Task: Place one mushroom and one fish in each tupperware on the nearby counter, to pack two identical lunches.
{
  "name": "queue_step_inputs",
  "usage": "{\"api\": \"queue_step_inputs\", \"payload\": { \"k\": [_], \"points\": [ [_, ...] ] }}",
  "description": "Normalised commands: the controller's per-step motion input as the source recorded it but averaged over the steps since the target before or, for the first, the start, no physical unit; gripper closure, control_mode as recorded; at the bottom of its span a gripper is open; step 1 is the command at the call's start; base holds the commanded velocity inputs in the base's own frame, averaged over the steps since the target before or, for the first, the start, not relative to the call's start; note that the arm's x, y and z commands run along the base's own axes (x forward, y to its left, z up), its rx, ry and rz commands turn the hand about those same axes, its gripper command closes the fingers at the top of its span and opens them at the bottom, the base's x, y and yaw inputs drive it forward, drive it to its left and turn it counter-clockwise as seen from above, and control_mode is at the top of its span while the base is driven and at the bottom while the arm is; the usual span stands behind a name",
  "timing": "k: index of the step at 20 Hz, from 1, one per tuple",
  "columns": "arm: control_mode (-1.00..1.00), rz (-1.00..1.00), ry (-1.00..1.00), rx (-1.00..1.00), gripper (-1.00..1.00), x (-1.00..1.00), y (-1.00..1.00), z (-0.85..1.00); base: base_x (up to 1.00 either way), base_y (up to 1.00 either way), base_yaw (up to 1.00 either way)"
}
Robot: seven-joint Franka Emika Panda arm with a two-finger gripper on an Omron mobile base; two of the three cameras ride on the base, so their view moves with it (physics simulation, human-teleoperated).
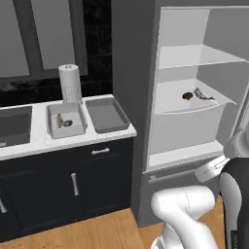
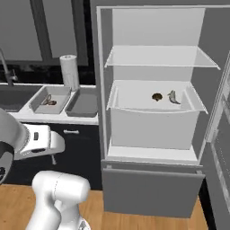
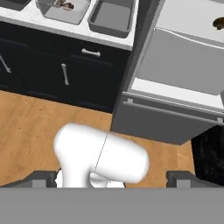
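Note:
On the white counter [image 1: 44,141] stand two grey tupperware trays. The left tray [image 1: 65,120] [image 2: 49,99] [image 3: 63,8] holds a brown mushroom [image 1: 67,123] and a slim fish [image 1: 60,119]. The right tray [image 1: 107,115] [image 2: 83,103] [image 3: 111,17] has nothing in it. A second mushroom [image 1: 187,96] [image 2: 157,96] [image 3: 218,22] and fish [image 1: 203,94] [image 2: 173,97] lie side by side on the open fridge's middle shelf. My gripper [image 3: 113,179] is open and holds nothing. It hangs above the wooden floor in front of the cabinets and fridge, far from both trays.
A paper towel roll [image 1: 69,82] stands behind the trays, and a dark sink [image 1: 14,125] lies to their left. Dark cabinets with silver handles [image 1: 100,151] sit under the counter. The fridge has an upper shelf [image 2: 159,57] and a closed lower drawer [image 2: 150,184].

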Motion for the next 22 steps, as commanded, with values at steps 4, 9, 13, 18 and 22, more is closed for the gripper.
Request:
{"api": "queue_step_inputs", "payload": {
  "k": [4,9,13,18,22],
  "points": [
    [1.0,0.0,0.0,0.0,-1.0,0.0,0.0,0.0,-0.23,-1.0,-0.1],
    [1.0,0.0,0.0,0.0,-1.0,0.0,0.0,0.0,-0.01,-0.71,-0.04],
    [1.0,0.0,0.0,0.0,-1.0,0.0,0.0,0.0,0.16,-0.33,0.0],
    [1.0,0.0,0.0,0.0,-1.0,0.0,0.0,0.0,0.58,0.0,0.0],
    [1.0,0.0,0.0,0.0,-1.0,0.0,0.0,0.0,0.84,-0.09,0.0]
  ]
}}
